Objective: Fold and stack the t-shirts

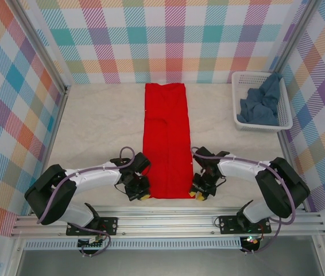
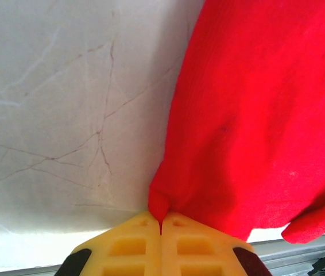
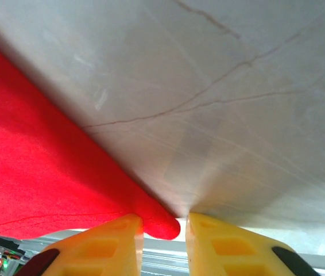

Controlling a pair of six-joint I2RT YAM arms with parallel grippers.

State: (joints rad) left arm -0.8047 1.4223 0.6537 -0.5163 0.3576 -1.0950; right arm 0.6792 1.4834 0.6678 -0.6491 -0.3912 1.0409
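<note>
Both near corners of red t-shirt (image 1: 164,138) should be raised evenly: left gripper (image 2: 161,223) pinching one, right gripper (image 3: 164,223) straddling other (firm hold cannot be told).

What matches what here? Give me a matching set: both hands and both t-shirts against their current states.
1. left hand
2. right hand
3. red t-shirt
4. blue-grey t-shirt

a. bunched in the white basket
b. shut on a near corner of the red cloth
c. flat in a long strip mid-table
d. jaws apart, a red corner between them

Pairs: 1-b, 2-d, 3-c, 4-a
</note>
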